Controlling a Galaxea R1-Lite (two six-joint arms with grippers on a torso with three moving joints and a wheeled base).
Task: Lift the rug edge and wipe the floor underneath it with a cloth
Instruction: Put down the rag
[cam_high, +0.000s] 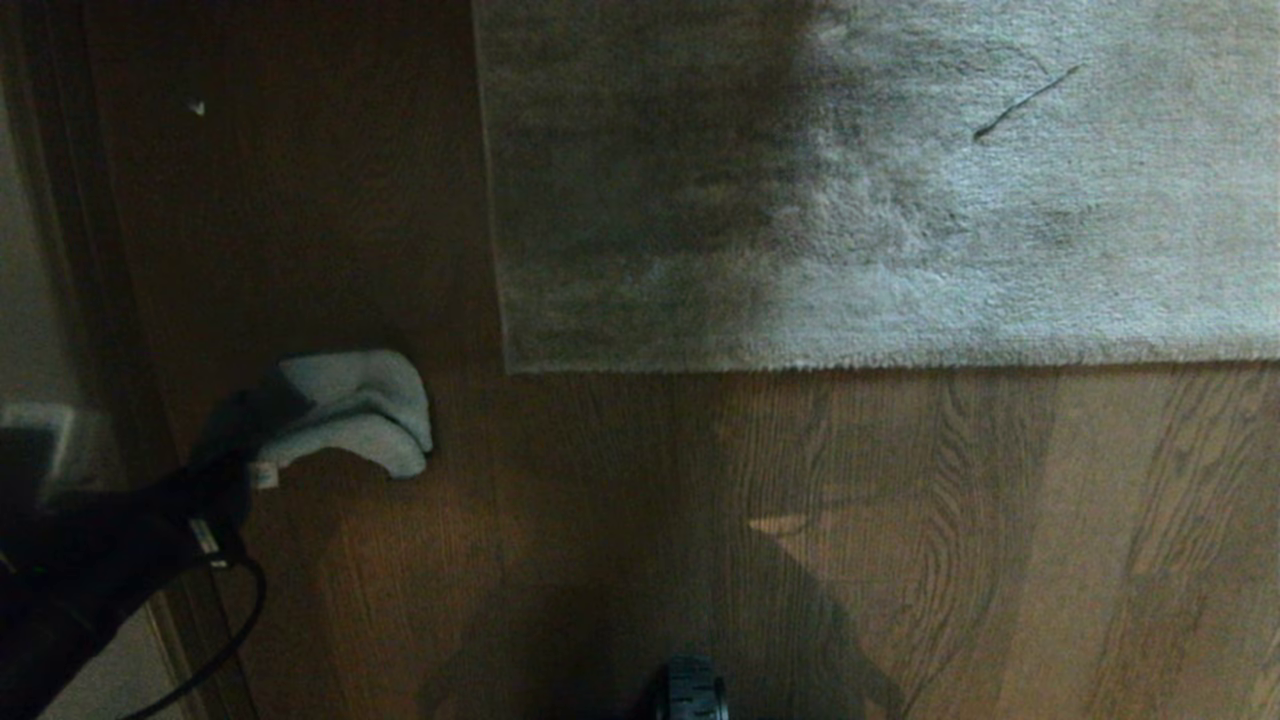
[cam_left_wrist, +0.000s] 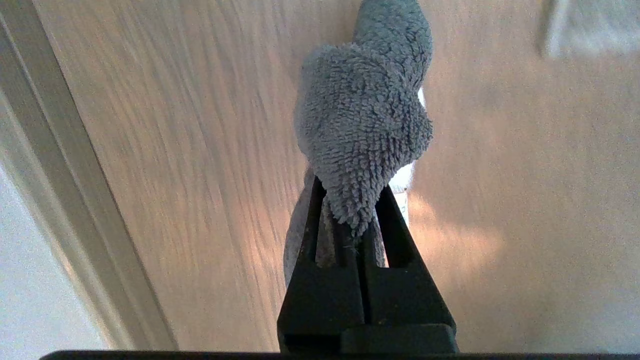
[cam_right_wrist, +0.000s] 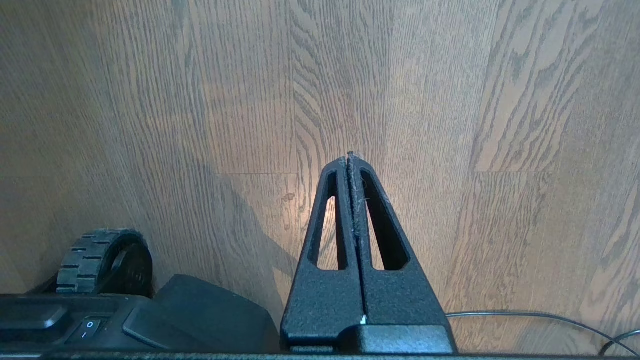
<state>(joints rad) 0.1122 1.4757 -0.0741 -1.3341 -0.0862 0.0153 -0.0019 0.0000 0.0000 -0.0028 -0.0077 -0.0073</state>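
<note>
- The cloth (cam_left_wrist: 362, 125) is clamped between the fingers of the left gripper (cam_left_wrist: 350, 220), bunched into a fluffy lump that stands out beyond the fingertips, with a small white tag peeking out at its side.
- In the head view the left gripper (cam_high: 255, 450) is seen low at the left, with the cloth (cam_high: 355, 410) hanging from it close over the floor (cam_high: 560, 560); whether the cloth touches the boards cannot be told.
- The right gripper (cam_right_wrist: 350, 156) is pressed shut on nothing and is held over bare floor (cam_right_wrist: 500, 100) near the robot's wheel (cam_right_wrist: 105, 260) and base.
- The rug edge (cam_high: 900, 365) lies flat along the floor, with its corner (cam_high: 512, 365) just to the right of the cloth and a little farther from the robot.
- The step in hand is judged to be the carrying of the cloth away from the rug; nothing has yet been lifted or wiped.
- Next, the right gripper would have to be opened and brought to the rug edge so that it can be pinched and raised, after which the cloth can be passed beneath.
- The rug is a light grey short pile with darker smudges, its left part in shadow, and a thin dark thread (cam_high: 1025, 100) rests on it.
- The floor is brown wood-grain plank with swirling grain.
</note>
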